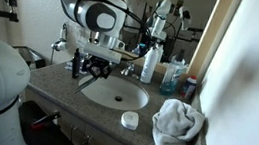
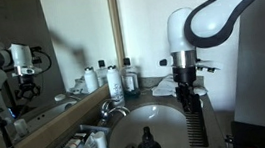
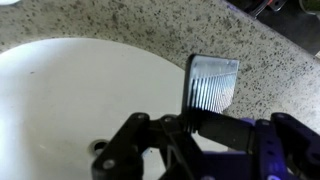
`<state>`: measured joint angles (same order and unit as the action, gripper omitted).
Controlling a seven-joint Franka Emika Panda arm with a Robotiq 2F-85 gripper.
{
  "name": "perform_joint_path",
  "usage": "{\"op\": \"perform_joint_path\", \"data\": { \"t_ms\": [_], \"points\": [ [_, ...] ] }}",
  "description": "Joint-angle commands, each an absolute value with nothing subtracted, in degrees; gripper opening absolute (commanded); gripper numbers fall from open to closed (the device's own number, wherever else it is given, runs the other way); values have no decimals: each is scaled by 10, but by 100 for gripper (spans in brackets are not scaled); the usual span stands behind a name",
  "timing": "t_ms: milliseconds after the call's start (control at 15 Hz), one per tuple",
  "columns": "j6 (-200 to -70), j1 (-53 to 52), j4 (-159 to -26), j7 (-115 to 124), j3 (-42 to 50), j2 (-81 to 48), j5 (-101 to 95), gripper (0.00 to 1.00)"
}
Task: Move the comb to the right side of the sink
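The black comb (image 3: 211,84) is clamped between the fingers of my gripper (image 3: 196,124). Its teeth reach out over the speckled granite counter (image 3: 150,30), just past the rim of the white sink (image 3: 60,100). In an exterior view the comb (image 2: 195,125) hangs long and dark below the gripper (image 2: 184,88), over the edge of the sink (image 2: 159,131). In an exterior view the gripper (image 1: 92,68) sits low at the sink's (image 1: 115,93) rim, across the sink from the faucet (image 1: 128,68).
A crumpled white towel (image 1: 176,127) and a small white dish (image 1: 129,120) lie on the counter. Bottles (image 1: 151,63) and a blue bottle (image 1: 172,78) stand by the mirror. A black bottle (image 2: 148,146) stands in front; more bottles (image 2: 114,81) stand behind the faucet (image 2: 109,109).
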<state>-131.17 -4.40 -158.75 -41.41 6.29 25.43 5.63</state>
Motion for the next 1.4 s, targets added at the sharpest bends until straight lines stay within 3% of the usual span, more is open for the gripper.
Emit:
{"op": "perform_joint_path", "data": {
  "t_ms": [0,533,1333],
  "points": [
    [-1296,-30,-1593,-393,77,324,49,0],
    [-1372,19,-1595,-211,60,392,0,0],
    [-1593,232,-1552,112,-40,251,-191,0]
  ]
}}
